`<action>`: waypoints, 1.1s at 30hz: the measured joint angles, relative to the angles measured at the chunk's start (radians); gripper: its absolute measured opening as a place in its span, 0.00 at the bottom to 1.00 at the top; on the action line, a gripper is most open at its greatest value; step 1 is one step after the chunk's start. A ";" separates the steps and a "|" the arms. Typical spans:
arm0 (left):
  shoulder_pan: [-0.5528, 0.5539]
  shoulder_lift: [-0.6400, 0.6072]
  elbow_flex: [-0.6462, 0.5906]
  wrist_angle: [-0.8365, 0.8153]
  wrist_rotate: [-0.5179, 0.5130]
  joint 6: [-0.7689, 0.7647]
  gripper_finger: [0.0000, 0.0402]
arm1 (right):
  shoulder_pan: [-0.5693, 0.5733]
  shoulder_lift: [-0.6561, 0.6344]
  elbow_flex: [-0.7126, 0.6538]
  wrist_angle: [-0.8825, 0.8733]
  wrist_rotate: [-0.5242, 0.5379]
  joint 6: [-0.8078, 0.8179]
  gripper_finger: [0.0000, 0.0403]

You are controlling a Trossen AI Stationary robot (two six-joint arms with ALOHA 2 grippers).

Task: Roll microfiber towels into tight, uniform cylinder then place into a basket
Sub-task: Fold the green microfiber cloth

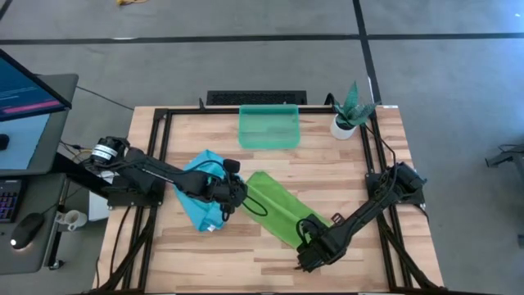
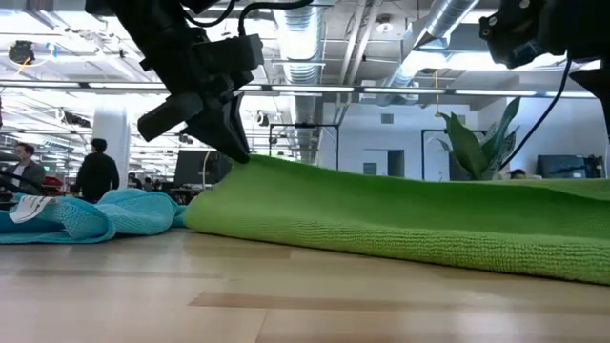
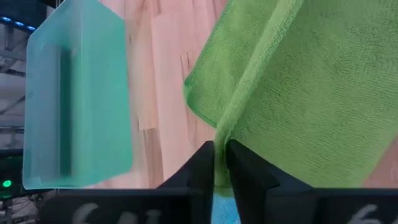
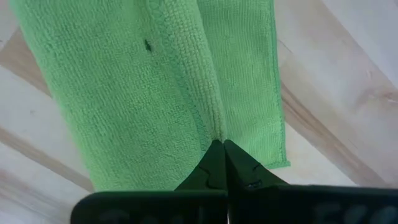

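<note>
The lime green towel [image 1: 278, 206] lies folded into a long strip, slanting from the table's middle toward the near right. My left gripper [image 1: 238, 193] is shut on its far-left end, and my right gripper [image 1: 313, 243] is shut on its near-right end. The turquoise blue towel [image 1: 201, 197] lies crumpled on the table under my left arm. Its white tag [image 2: 29, 208] shows in the low view. The teal basket [image 1: 268, 127] stands near the far edge with nothing in it. My left gripper pinches a folded edge of the green towel [image 3: 219, 144] at its far-left end between its two fingers. It comes slanting down from the table's left. That end is raised a little off the table [image 2: 250, 164]; the fold between my grippers is raised too, and only the lower part lies on the wood. My right gripper pinches a raised ridge of the green towel [image 4: 217, 127] at the tips of its shut fingers [image 4: 235, 168], near the strip's near-right end. The fingers point down from above. The towel lies flat on the table around the ridge.
A small white pot with a green plant [image 1: 348, 116] stands at the far right, beside the basket. A black frame [image 1: 164, 147] runs along the table's edges. Bare wood lies along the near edge [image 1: 221, 262]. People stand in the room beyond the table [image 2: 95, 171].
</note>
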 joint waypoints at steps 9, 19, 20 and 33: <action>0.006 0.000 0.000 -0.029 0.000 -0.002 0.25 | 0.001 0.000 0.000 0.015 -0.030 0.036 0.02; -0.017 0.000 -0.001 -0.100 0.097 -0.091 0.25 | 0.019 0.000 0.000 0.007 0.020 0.112 0.02; -0.021 0.000 -0.001 -0.110 0.097 -0.097 0.25 | 0.025 0.000 0.000 -0.002 0.035 0.134 0.02; -0.053 0.000 -0.001 -0.118 0.100 -0.147 0.25 | 0.063 0.000 0.000 -0.086 0.013 0.327 0.02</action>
